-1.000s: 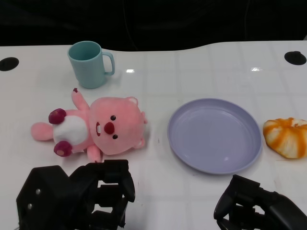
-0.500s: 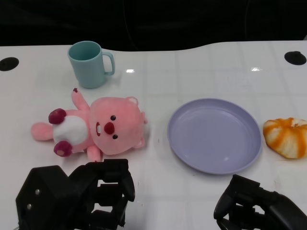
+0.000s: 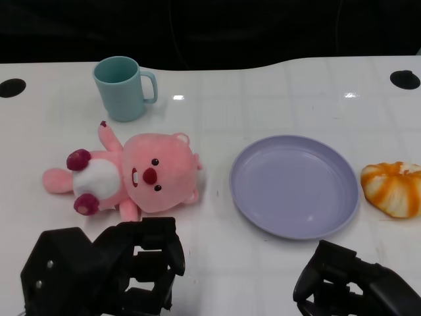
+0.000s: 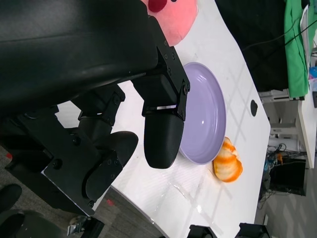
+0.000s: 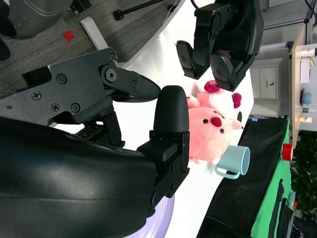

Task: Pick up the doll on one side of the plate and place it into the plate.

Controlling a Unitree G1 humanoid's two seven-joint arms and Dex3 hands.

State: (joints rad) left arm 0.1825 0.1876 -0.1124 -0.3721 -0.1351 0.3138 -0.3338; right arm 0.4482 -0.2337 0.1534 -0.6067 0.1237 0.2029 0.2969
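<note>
One doll (image 3: 128, 177) | one plate (image 3: 294, 185) (bare) | two hands: left hand (image 3: 112, 271), right hand (image 3: 352, 284), both nearly closed, holding nothing

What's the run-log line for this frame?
phase: pre-grasp | doll: on table, left of plate, untouched | plate: empty | left hand: nearly closed, near doll | right hand: nearly closed, idle

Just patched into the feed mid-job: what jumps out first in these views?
The pink plush doll lies on its back on the white table, left of the empty lavender plate. A teal mug stands behind the doll, and an orange-and-white bun-like item sits at the plate's right. Both black hands, left and right, sit at the near edge holding nothing.
</note>
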